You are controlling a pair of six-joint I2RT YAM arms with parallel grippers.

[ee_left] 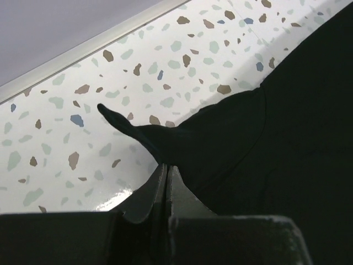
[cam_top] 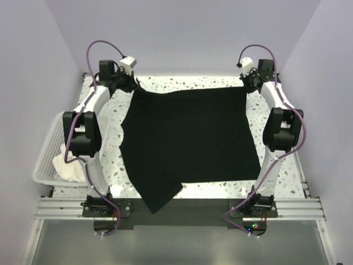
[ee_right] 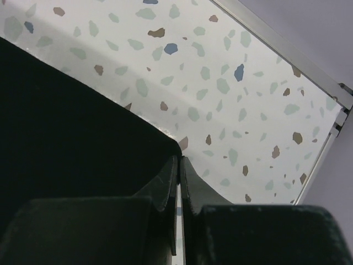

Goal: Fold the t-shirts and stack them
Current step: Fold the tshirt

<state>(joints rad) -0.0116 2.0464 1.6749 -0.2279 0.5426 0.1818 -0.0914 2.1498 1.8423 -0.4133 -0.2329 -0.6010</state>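
A black t-shirt (cam_top: 187,138) lies spread across the middle of the worktop (cam_top: 113,130). It is matte, plain and soft, roughly square, with faint ripples. One sleeve (cam_top: 157,196) droops over the near edge onto the dark base plate between the arm mounts.

The left gripper (cam_top: 131,84) sits at the far-left corner, clenched on a pinch of the black fabric. In the left wrist view its fingers (ee_left: 160,182) press flat together and a pointed tip of cloth (ee_left: 113,116) pokes out past them. The right gripper (cam_top: 246,83) is at the far-right corner, clamped on the hem corner (ee_right: 165,141).

The worktop is glossy white terrazzo with brown, blue and pale green flecks, edged by a metal strip (ee_right: 287,52). A white plastic lattice basket (cam_top: 45,152) stands off the left side beside the left arm, and a crumpled white t-shirt (cam_top: 67,165) lies inside it. Purple cables (cam_top: 99,47) loop over both arms.
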